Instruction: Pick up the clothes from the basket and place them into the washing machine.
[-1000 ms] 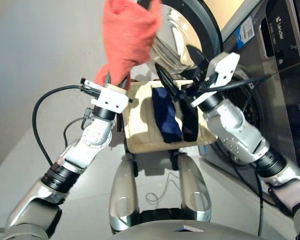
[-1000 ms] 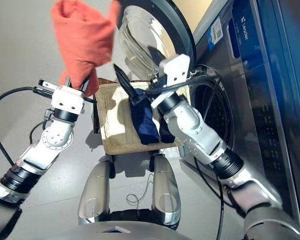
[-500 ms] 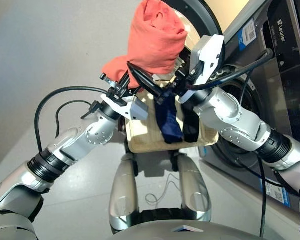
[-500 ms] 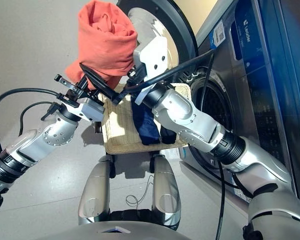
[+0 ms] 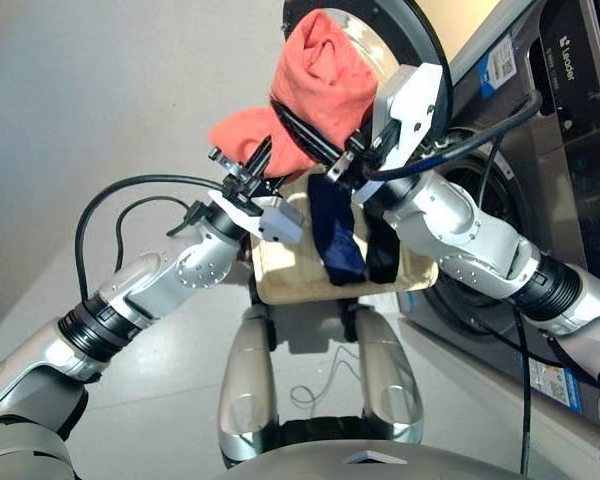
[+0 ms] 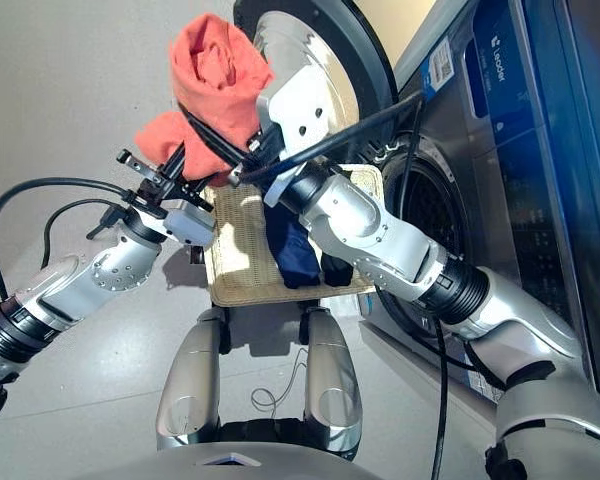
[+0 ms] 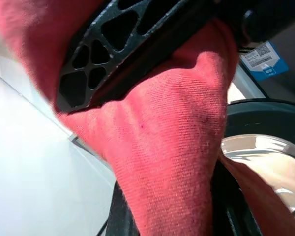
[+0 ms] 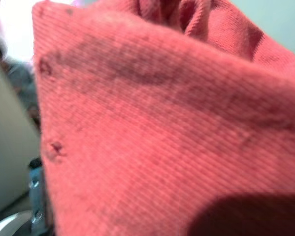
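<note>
A red-orange cloth (image 5: 325,75) hangs bunched in the air before the open porthole door (image 5: 425,45) of the washing machine (image 6: 450,230). My right gripper (image 5: 285,108) reaches across from the right and is shut on the cloth's middle. My left gripper (image 5: 258,158) is shut on its lower lobe. The cloth fills both wrist views (image 8: 152,123), and a black latticed finger (image 7: 108,59) crosses it in the left one. Below, the cream wicker basket (image 5: 280,275) holds a navy blue roll (image 5: 335,235) and a black roll (image 5: 380,250) side by side.
The drum opening (image 5: 500,215) lies to the right, behind my right forearm. A dark control panel is above the drum. The basket rests on a low stand with dark legs (image 5: 265,315). A black cable (image 5: 110,195) loops off my left arm.
My left arm carried the red-orange cloth from high on the left towards the door. My right gripper swung in from the basket side and closed on it.
</note>
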